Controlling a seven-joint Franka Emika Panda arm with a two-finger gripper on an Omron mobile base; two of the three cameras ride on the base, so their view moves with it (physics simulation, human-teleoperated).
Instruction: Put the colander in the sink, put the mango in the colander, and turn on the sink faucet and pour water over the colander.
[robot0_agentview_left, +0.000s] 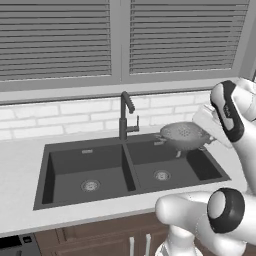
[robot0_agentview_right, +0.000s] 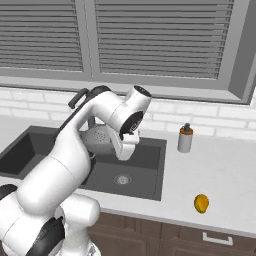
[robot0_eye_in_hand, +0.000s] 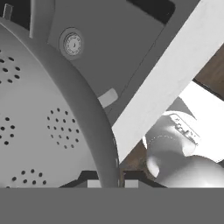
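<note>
The small round orange-yellow mango (robot0_agentview_right: 201, 203) lies on the pale, smooth surface (robot0_agentview_right: 225, 175), well right of the sink. The claw (robot0_eye_in_hand: 110, 180) is clamped on the rim of the round silver-grey perforated metal colander (robot0_agentview_left: 184, 135), held above the right basin of the dark charcoal double-basin sink (robot0_agentview_left: 70, 167). Behind the divider stands the tall dark grey gooseneck faucet (robot0_agentview_left: 125, 114). No writing is legible.

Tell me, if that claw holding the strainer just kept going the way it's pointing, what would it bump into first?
Probably the dark floor of the sink. The claw, shut on the strainer's rim, looks down into the right-hand basin near its drain. How far off that is, I can't judge.
</note>
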